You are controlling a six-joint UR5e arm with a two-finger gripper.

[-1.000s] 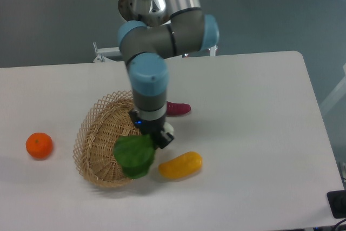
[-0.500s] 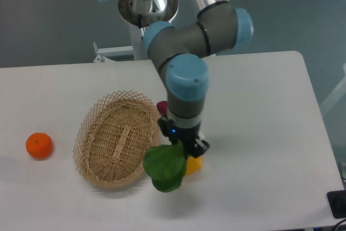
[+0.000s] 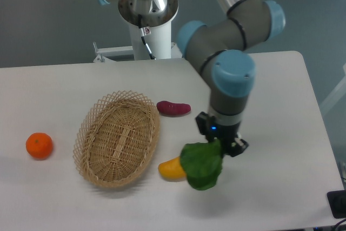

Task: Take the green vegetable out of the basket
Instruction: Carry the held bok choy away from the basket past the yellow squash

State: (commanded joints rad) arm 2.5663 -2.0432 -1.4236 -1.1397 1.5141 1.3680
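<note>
Below the grey-and-blue wrist of the arm, the black two-finger gripper (image 3: 220, 147) is clamped on the top of the green vegetable (image 3: 202, 165), a bok-choy-like toy with a broad dark green leafy body. Its pale stem end is hidden up between the fingers, so only the leaves show, hanging down from the fingertips over the white table (image 3: 281, 133). The leaves do not touch the tabletop.

Just left of the fingers, a yellow oblong vegetable (image 3: 171, 168) lies on the table, its right end covered by the green leaves in front of it. Further left of the fingers sits the basket (image 3: 117, 138), a shallow oval of light tan woven wicker with an open looped rim; nothing lies inside it, and the green vegetable is well clear of its rim. Up and to the left of the fingers, near the basket's upper right rim, rests a purple-red sweet potato (image 3: 173, 108). Far to the left, beyond the basket, a small round orange fruit (image 3: 39, 145) sits on the table.
</note>
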